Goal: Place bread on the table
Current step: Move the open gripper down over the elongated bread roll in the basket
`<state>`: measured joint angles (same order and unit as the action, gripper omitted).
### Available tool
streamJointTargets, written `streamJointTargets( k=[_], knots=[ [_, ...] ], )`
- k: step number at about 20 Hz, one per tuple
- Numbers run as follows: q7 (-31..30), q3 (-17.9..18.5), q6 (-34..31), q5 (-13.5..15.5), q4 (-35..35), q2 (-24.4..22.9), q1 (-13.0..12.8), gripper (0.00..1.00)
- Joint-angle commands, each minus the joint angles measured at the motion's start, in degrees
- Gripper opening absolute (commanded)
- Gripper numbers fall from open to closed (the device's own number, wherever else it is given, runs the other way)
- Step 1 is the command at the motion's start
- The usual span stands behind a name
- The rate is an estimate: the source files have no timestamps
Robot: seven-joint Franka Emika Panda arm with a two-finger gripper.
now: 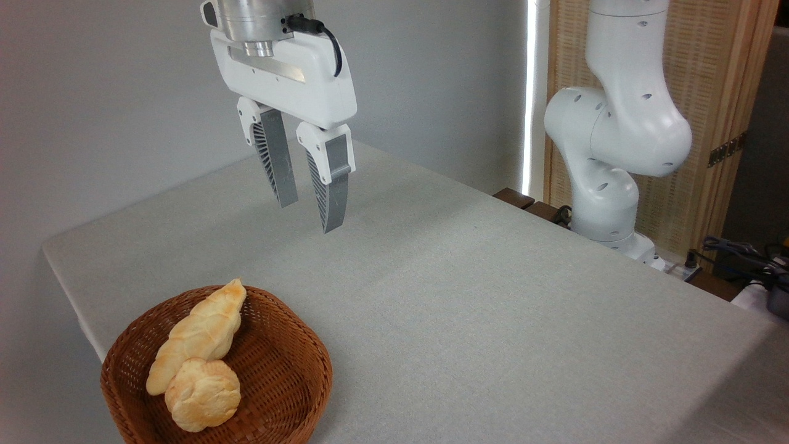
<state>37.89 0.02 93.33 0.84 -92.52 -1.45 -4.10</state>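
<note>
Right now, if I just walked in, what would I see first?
Probably the big white gripper hanging in the air above the grey table, its two ribbed fingers apart and holding nothing. Next, the brown wicker basket at the table's near left corner, with the long braided bread and a small round bun touching inside it.

A plain grey wall (111, 92) behind — a woven, wood-framed screen (709, 92) and a bright window strip (531, 92) to its right.

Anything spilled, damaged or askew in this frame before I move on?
Nothing stands out. The bread and a round bun lie intact in the wicker basket, the bun against the loaf's lower end. The gripper hangs open and empty above the table.
</note>
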Motion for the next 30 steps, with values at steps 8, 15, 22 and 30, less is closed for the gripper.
streamJointTargets(
  k=[8, 15, 22, 30],
  knots=[
    [0.5, 0.9, -1.3, -0.3, 0.0, 0.0, 0.8, 1.0],
    [-4.6, 0.1, 8.2, 2.7, 0.0, 2.1, 0.8, 1.0],
    [-8.3, -4.6, 19.9, 2.3, 0.0, 7.7, 0.7, 1.0],
    [-32.9, -5.6, 26.9, 5.4, 0.0, 15.6, 0.7, 1.0]
  ],
)
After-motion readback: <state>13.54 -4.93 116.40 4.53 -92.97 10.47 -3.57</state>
